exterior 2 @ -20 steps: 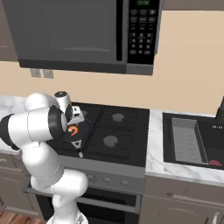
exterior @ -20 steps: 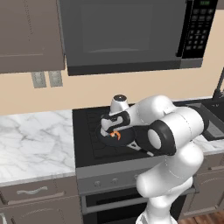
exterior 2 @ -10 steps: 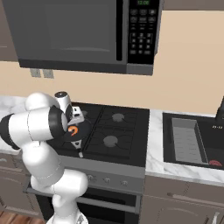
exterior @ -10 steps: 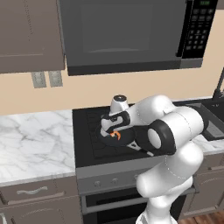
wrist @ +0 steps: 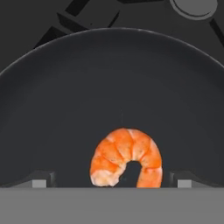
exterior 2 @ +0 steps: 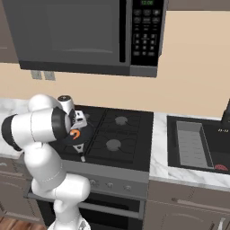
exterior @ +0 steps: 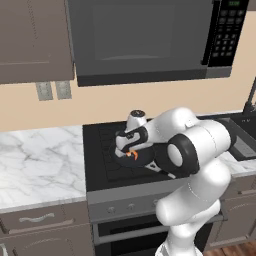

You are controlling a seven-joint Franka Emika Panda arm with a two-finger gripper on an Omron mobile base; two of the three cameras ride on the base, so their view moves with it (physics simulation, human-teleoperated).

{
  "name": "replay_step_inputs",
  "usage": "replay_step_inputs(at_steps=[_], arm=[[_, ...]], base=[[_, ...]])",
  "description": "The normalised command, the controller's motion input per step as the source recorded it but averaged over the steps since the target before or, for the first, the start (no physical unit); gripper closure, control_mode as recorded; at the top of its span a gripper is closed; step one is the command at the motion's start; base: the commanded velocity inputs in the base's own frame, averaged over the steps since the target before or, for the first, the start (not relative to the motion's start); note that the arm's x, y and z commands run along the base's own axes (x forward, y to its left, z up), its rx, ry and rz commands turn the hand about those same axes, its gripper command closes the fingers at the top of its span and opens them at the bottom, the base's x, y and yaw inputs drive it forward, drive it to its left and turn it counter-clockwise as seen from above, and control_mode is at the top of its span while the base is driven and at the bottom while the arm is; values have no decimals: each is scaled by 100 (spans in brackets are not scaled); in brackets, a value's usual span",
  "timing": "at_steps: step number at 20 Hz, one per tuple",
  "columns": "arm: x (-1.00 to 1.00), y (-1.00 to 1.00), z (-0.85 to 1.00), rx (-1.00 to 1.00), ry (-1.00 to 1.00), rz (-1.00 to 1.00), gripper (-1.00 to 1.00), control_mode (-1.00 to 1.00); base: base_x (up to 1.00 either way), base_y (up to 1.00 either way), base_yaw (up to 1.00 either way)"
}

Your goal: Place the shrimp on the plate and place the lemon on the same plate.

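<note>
Only the arm has moved slightly since before. Jaws spread open, low over the pan (wrist: 65,96), straddle the shrimp (wrist: 126,156) lying centred between them.

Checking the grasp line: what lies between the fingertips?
In the hand view, the shrimp lies between the gripper tips, in the pan.

Shrimp (wrist: 126,157) tail ends and end effector (wrist: 112,180) fingertips behind bottom band.
</note>
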Motion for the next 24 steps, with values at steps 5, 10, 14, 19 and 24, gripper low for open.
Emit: replay_step_inputs(at_steps=[5, 10, 14, 19, 24], arm=[[4, -5, -10, 4, 4, 0, -100, -100], [6, -3, -7, 3, 2, 0, -100, -100], [9, -1, -5, 2, 0, 0, -100, -100], [10, 0, -4, 1, 0, 0, -100, -100], [11, 0, -7, 0, 1, 0, -100, -100]], base=[[0, 0, 0], [0, 0, 0], [0, 0, 0], [0, 0, 0], [0, 0, 0]])
